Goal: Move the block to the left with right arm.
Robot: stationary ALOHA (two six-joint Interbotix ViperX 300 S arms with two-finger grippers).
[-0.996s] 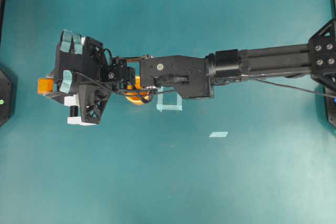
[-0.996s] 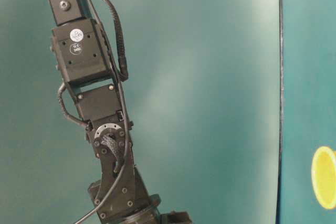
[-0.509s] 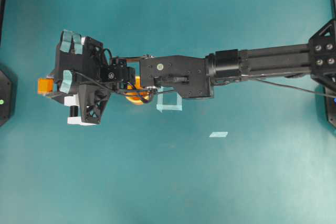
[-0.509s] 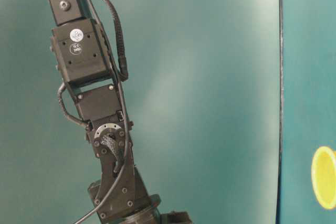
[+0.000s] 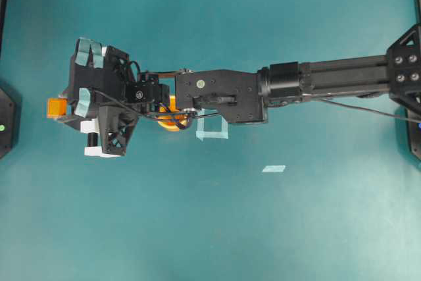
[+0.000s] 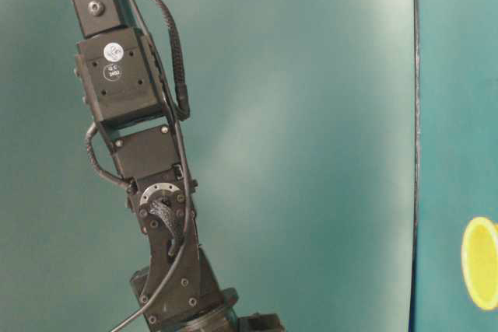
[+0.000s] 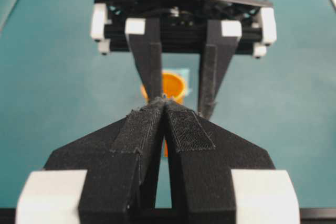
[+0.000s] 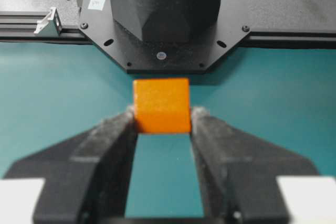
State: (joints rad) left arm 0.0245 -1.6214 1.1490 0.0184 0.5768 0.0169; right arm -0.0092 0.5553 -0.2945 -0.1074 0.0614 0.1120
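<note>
Nothing has shifted over the last second: every view matches the earlier ones, and the right arm (image 5: 316, 80) stays stretched across the teal table (image 5: 197, 228) from the right edge to the far left, motionless. At the far left, the orange block (image 5: 55, 108) sits pinched at the tips of the right gripper (image 8: 163, 124), close in front of the left arm's black base plate (image 8: 163, 40); the jaws stand part-way open, about the block's width, with a fingertip (image 8: 118, 124) pressed to each side of it. Whether it rests on the table or hangs just above cannot be told. Behind the wrist the yellow-orange cup (image 5: 172, 120) peeks out. The left gripper (image 7: 165, 108) is parked with its jaws closed together, empty. This stillness suggests the carry leftward is done and release is what remains
</note>
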